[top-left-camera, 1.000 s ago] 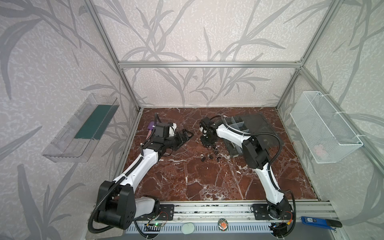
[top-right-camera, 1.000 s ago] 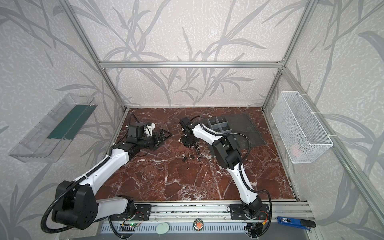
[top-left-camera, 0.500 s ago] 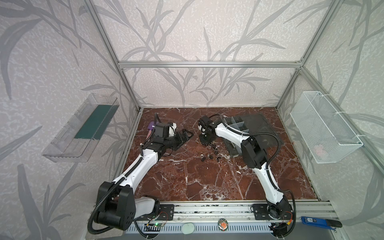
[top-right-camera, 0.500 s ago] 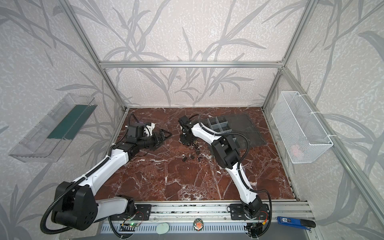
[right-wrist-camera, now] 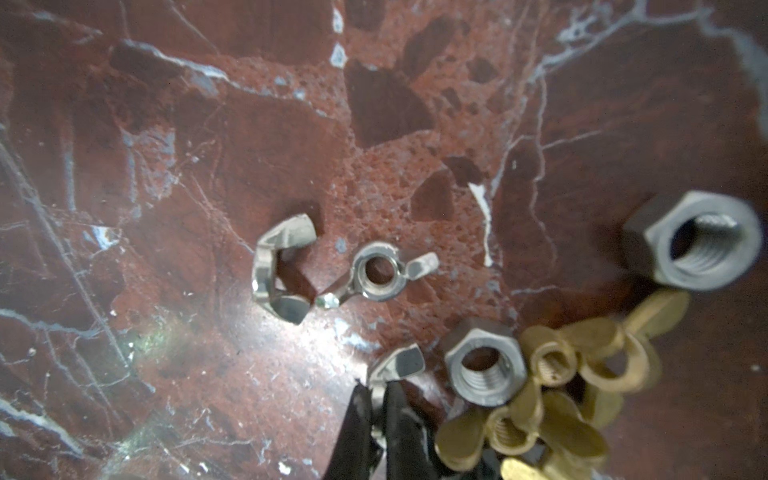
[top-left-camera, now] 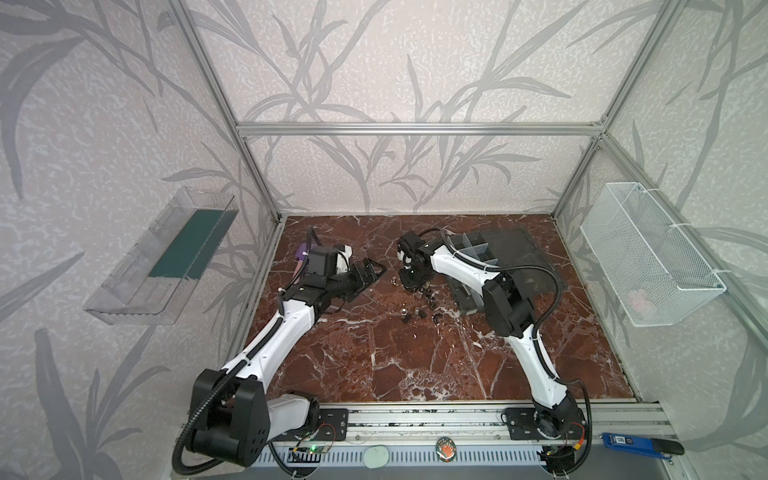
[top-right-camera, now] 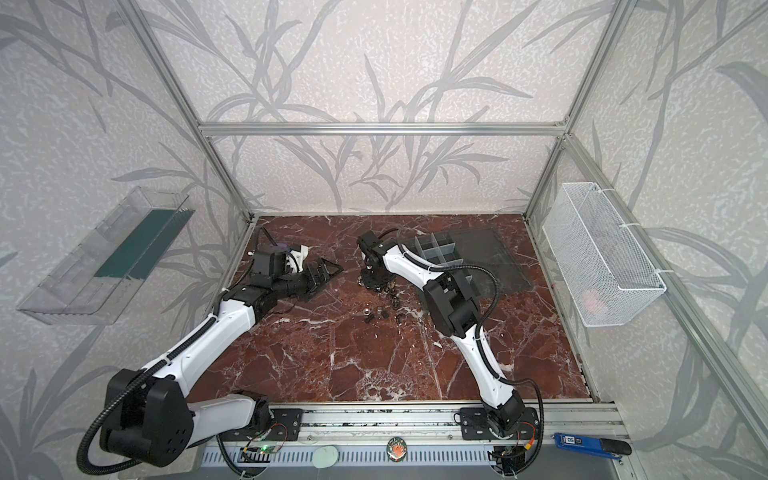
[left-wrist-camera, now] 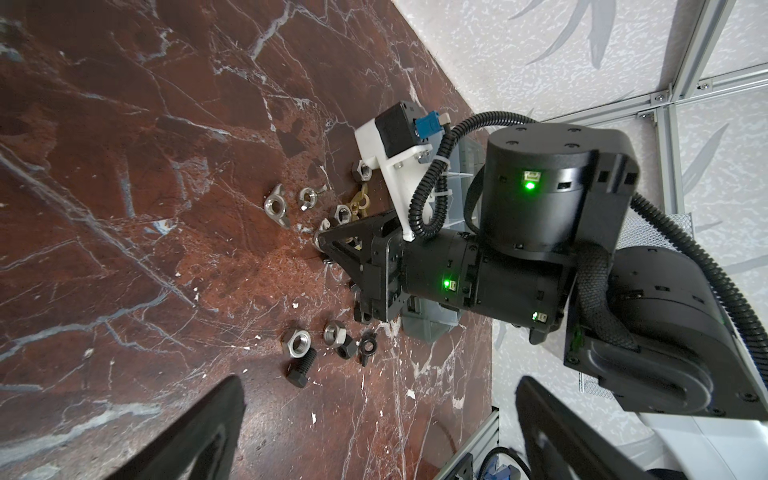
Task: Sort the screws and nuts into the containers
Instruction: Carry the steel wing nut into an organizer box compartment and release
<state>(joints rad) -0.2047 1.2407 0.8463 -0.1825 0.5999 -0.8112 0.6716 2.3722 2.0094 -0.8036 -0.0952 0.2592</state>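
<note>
While the organizer box (top-left-camera: pixel 473 248) stands lid-open beside the R arm (top-left-camera: pixel 457 270) and the left gripper (top-left-camera: pixel 376 270) hangs open, I find the right gripper (right-wrist-camera: pixel 378 409) pinched shut on one wing of a silver wing nut (right-wrist-camera: pixel 397 362) among loose nuts (right-wrist-camera: pixel 484 370) on the marble (right-wrist-camera: pixel 208 124): light, hard, slick; thin-wing hold prob. pivots.

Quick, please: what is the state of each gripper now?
Left gripper: open, empty.
Right gripper: closed on a silver wing nut.
</note>
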